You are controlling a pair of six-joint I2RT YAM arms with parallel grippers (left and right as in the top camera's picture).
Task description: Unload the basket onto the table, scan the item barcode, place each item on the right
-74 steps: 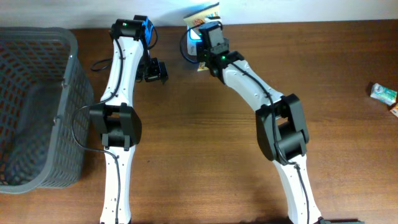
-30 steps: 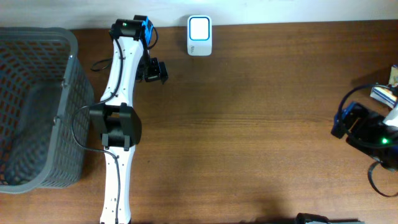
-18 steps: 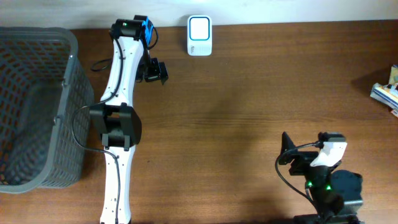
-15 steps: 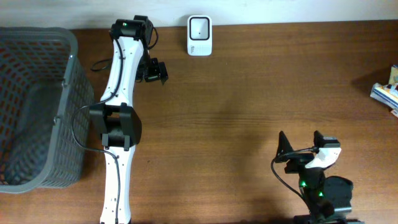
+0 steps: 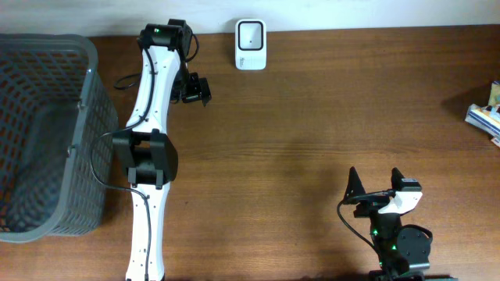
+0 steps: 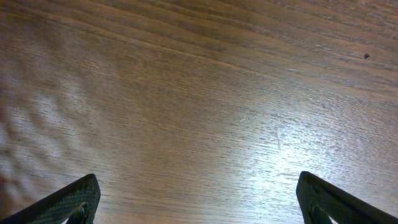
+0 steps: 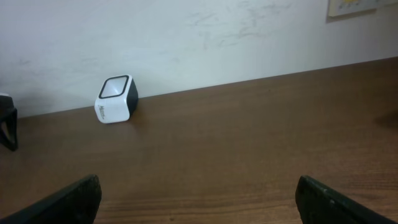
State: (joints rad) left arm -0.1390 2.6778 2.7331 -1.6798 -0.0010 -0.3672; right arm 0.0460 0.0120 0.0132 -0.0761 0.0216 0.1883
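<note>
Both grippers empty, jaws wide: my right gripper [image 5: 373, 178] sits at the near edge of the table [image 5: 312, 125], the item [image 5: 484, 117] lies beyond it at the right edge, axis unreadable; my left gripper [image 5: 194, 88], near the scanner [image 5: 251, 44], is well farther off.

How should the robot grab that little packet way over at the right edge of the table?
Probably from straight above, with the open right gripper, the nearer one. The packet seems to lie flat on the table, so pinch it across its narrow width, near the end that shows. Part of it runs out of the picture, so its full shape is unclear.
</note>
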